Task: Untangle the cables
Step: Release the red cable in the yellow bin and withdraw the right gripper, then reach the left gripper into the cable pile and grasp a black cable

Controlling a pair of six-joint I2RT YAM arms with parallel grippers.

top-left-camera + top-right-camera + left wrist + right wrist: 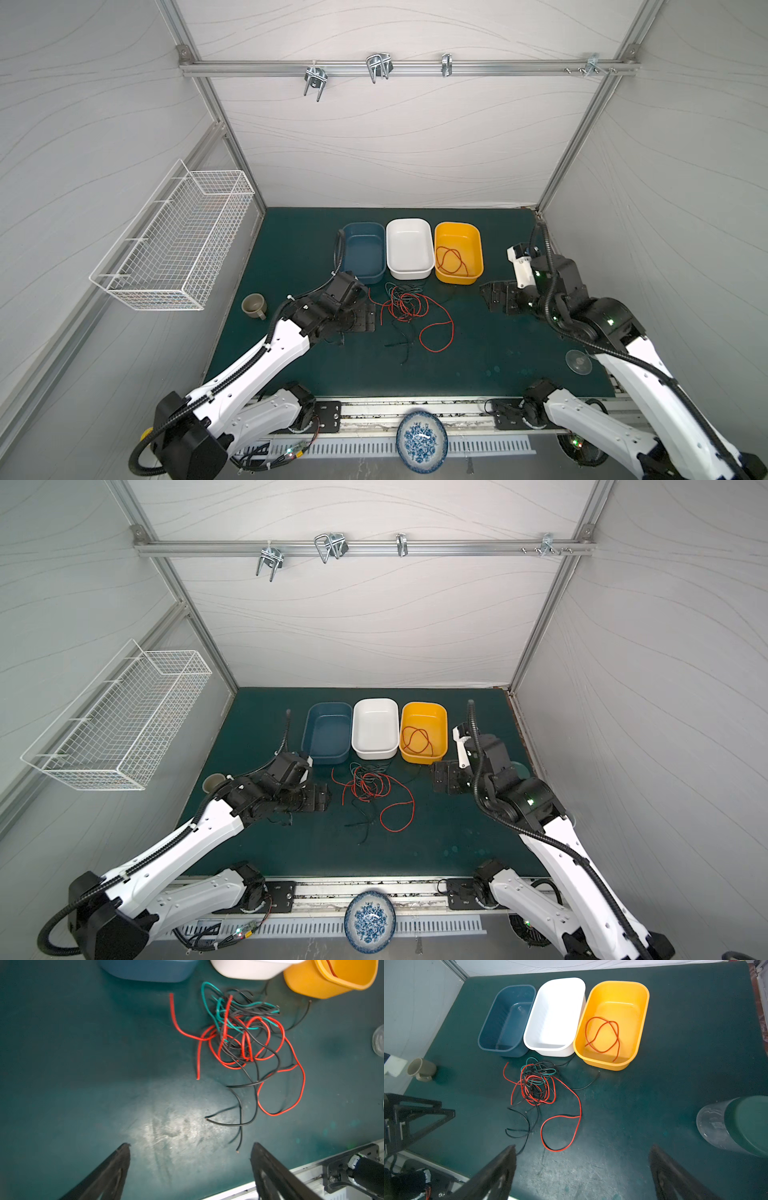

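Red, black, teal cables (536,1084), knotted heap, loose ends trailing

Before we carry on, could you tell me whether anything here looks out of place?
The patterned plate looks out of place: it lies off the green mat, on the metal rail in front of it. Otherwise only the cables, tangled on the mat in front of the tubs.

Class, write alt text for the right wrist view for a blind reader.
A tangle of red, black and teal cables lies on a green mat near a blue tub, a white tub and a yellow tub, which holds one red cable.
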